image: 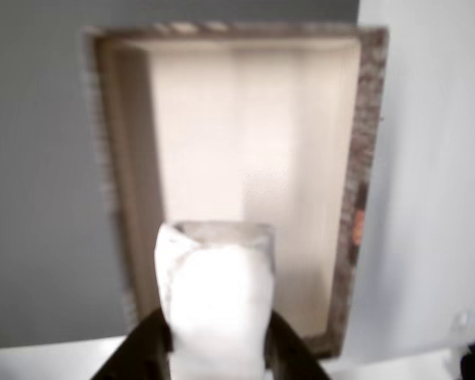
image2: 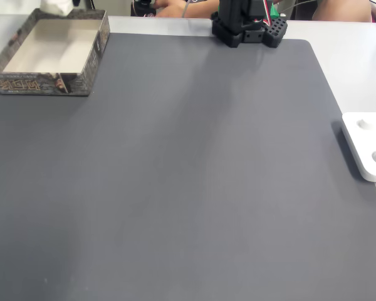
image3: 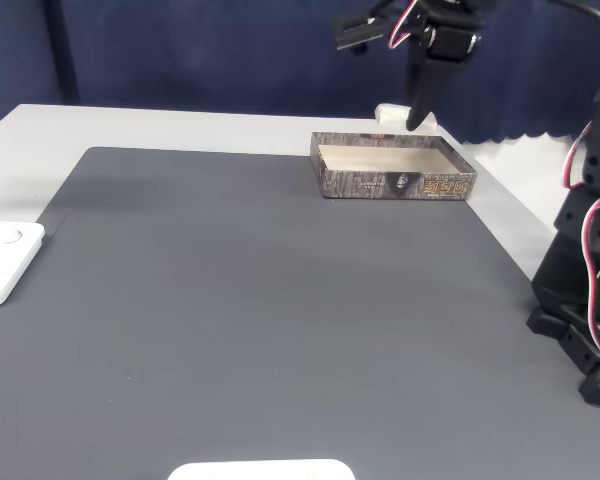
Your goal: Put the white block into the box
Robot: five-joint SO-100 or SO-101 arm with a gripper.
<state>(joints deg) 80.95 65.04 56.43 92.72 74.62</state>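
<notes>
White block held over the open box

White and matte, the block (image: 215, 305) sits clamped between the two dark fingers (image: 146, 348) of the gripper (image: 215, 348) in the other view, one finger pressed on each side of it. Its rounded, slightly grubby upper end reaches over the near end of the box (image: 364, 142), whose pale cream inside lies open just beyond it. The box has a brown, mottled rim and stands on the dark grey mat (image: 39, 174).

In a fixed view the box (image2: 25, 81) stands at the far left corner of the mat (image2: 188, 175), with the block (image2: 56, 6) just past its far edge at the top of the frame. The arm's black base (image2: 247, 25) stands at the far edge of the mat, and a white panel with round knobs (image2: 366, 147) lies off the mat's right edge on the table (image2: 351, 56). A person's hand (image2: 172, 7) rests behind the base.

In a fixed view from the other side, the gripper (image3: 417, 120) hangs above the far edge of the box (image3: 395, 182), with the block (image3: 392, 113) beside its tip. The white panel (image3: 5, 260) lies at the mat's left edge.
</notes>
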